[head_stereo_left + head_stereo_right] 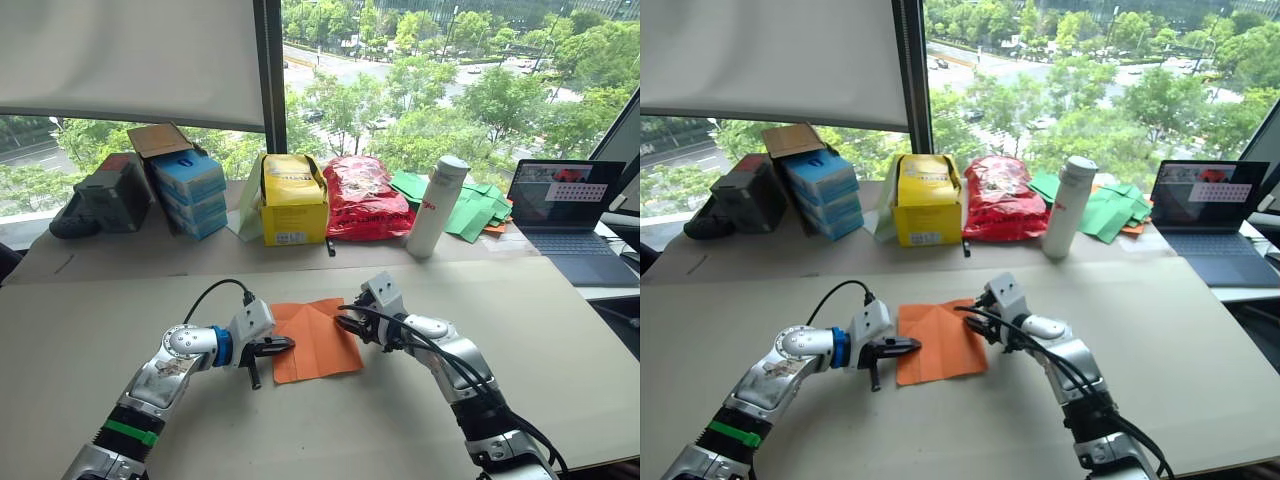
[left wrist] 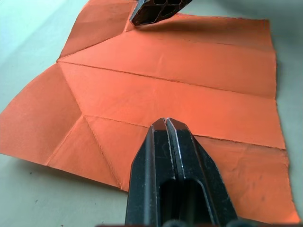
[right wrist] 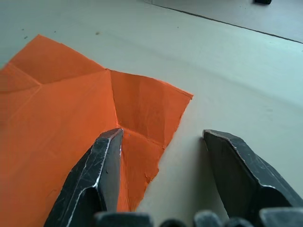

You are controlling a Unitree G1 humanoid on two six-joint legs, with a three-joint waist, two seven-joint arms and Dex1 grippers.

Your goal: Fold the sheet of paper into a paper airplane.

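The sheet of paper [image 1: 318,342] is bright orange and lies nearly flat in the middle of the table, opened out, with diagonal and centre creases [image 2: 161,80]. My left gripper [image 1: 279,346] is shut, and its joined fingertips [image 2: 166,126] rest over the sheet's left edge with nothing between them. My right gripper [image 1: 349,323] is open at the sheet's far right corner [image 3: 156,109], which lifts slightly. One of its fingers [image 3: 106,161] is over the paper and the other [image 3: 236,161] is over bare table. No paper airplane shape shows; the sheet is unfolded.
Along the table's back stand a dark case [image 1: 110,192], blue boxes [image 1: 190,192], a yellow box [image 1: 294,200], a red bag [image 1: 362,198], a white bottle [image 1: 437,206], green folded papers [image 1: 470,208] and a laptop [image 1: 568,205]. The beige tabletop [image 1: 90,330] stretches wide on both sides.
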